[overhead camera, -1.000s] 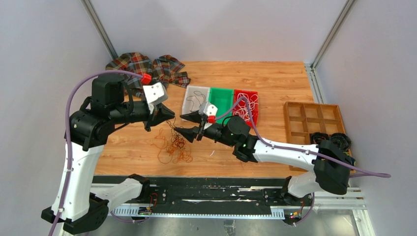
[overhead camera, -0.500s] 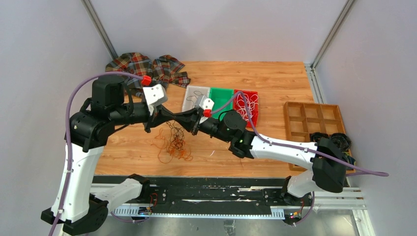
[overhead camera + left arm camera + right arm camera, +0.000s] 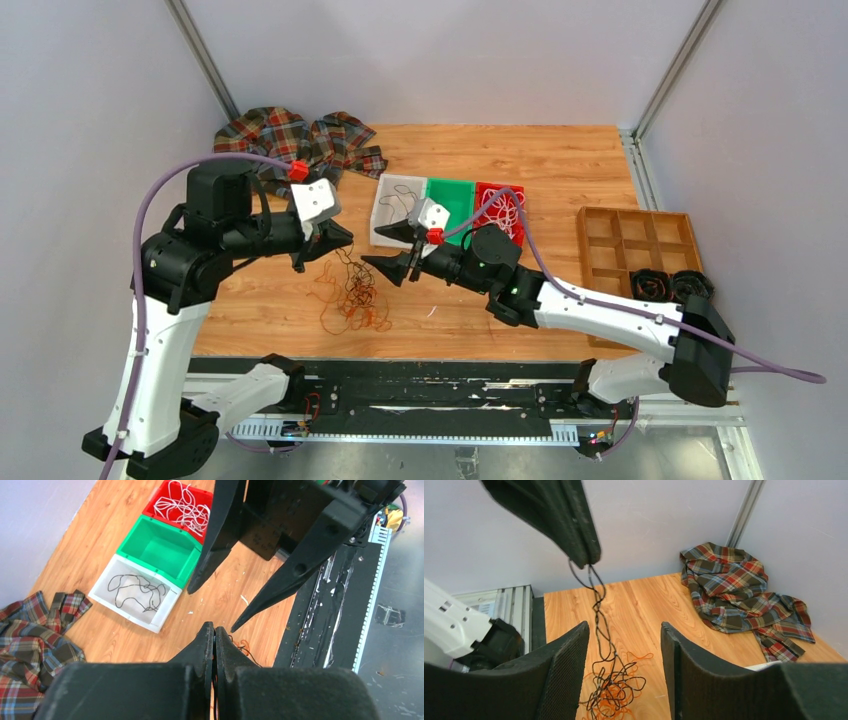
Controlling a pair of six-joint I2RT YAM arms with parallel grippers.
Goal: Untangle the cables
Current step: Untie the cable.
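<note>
From above, the left gripper (image 3: 340, 238) is pinched shut on a black cable (image 3: 347, 262) that hangs down to the tangle of cables (image 3: 352, 300), orange-brown and black, lying on the wooden table (image 3: 560, 160) between the two arms. The right gripper (image 3: 378, 248) is just beside it with its jaws spread wide and nothing between them. Behind stand a white bin (image 3: 384, 222), a green bin (image 3: 452, 200) and a red bin (image 3: 500, 192). The left wrist view shows its own fingertips (image 3: 206, 632) pressed together, the right gripper's two fingers (image 3: 280, 590) apart just beyond, a black strand in the white bin and white cables (image 3: 182, 507) in the red one. The right wrist view shows its pads (image 3: 569, 680) well apart and the black cable dangling from the closed left gripper into the tangle, with a plaid shirt (image 3: 744, 585) in the corner.
</note>
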